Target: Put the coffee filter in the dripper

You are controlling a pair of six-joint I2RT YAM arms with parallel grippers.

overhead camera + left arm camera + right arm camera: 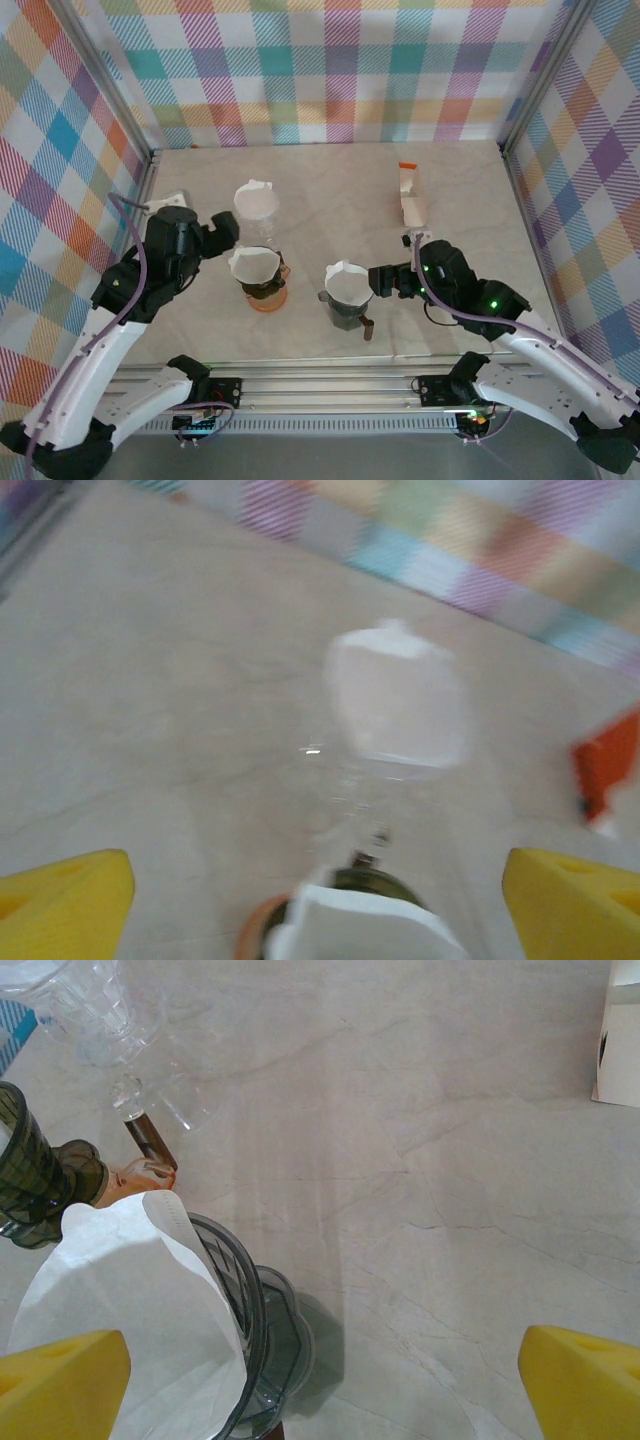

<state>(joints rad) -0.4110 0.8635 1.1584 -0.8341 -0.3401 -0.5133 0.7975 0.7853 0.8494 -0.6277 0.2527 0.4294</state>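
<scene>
Grey dripper: a smoked-grey plastic cone dripper stands near the middle of the pale marbled table.
In it: a white paper coffee filter sits open inside the cone, its edge rising above the rim.
Orange dripper: a dark cone dripper on an orange base stands just left of the grey one, with a second white paper filter inside it.
Clear dripper: a clear see-through dripper stands farther back on the left, lined with white paper.
Carton: a white filter carton with an orange flap lies far right; its contents cannot be told.
Left gripper: just left of the orange dripper, yellow pads spread wide, holding nothing.
Right gripper: just right of the grey dripper, yellow pads spread wide, holding nothing.
</scene>
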